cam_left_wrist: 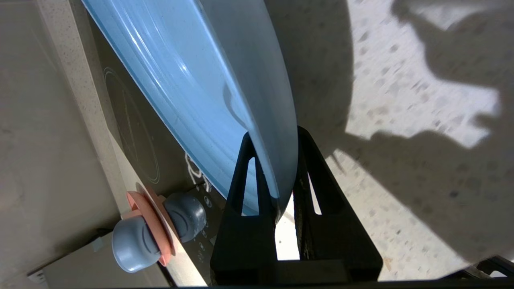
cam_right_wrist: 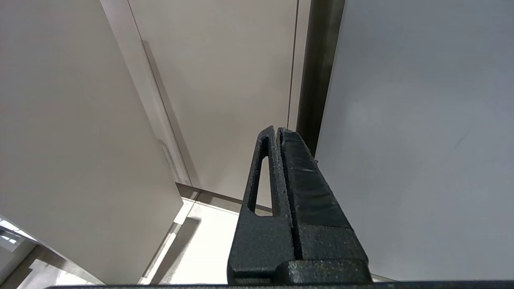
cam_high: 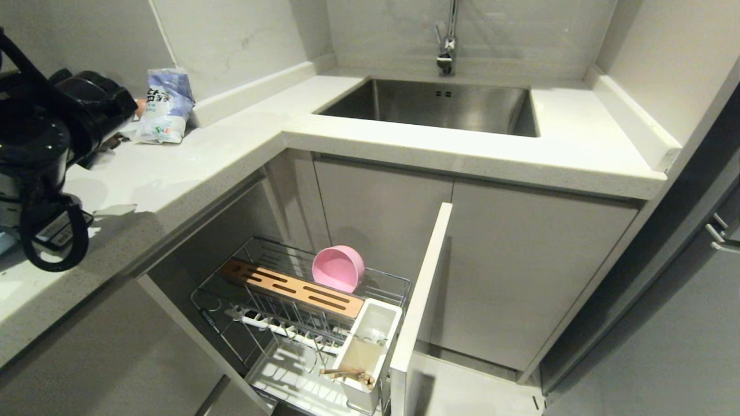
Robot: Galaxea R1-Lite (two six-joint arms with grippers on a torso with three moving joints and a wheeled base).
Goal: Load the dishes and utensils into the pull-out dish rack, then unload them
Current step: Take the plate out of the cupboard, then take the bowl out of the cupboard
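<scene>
Light-blue plate (cam_left_wrist: pixel 209 80) gripped by the left pincer (cam_left_wrist: pixel 277 160).
Right pincer (cam_right_wrist: pixel 279 136) was closed, empty; the desk (cam_high: pixel 231 144) bag's (cam_high: pixel 167 104) print was unreadable.

Plate (cam_left_wrist: pixel 192 80) cut off by frame edge; chopsticks (cam_high: pixel 350 374) half-hidden in cup (cam_high: pixel 370 341).

Corner kitchen lit from above, speckled white tabletop (cam_high: pixel 191 156), steel sink (cam_high: pixel 439 107) under a chrome tap (cam_high: pixel 446 40), pale marbled walls (cam_high: pixel 231 34), grey cabinet doors (cam_high: pixel 520 260), glossy floor (cam_high: pixel 462 387).

Right pincer (cam_right_wrist: pixel 278 132) closed, pale cabinet panels (cam_right_wrist: pixel 225 80) beyond
</scene>
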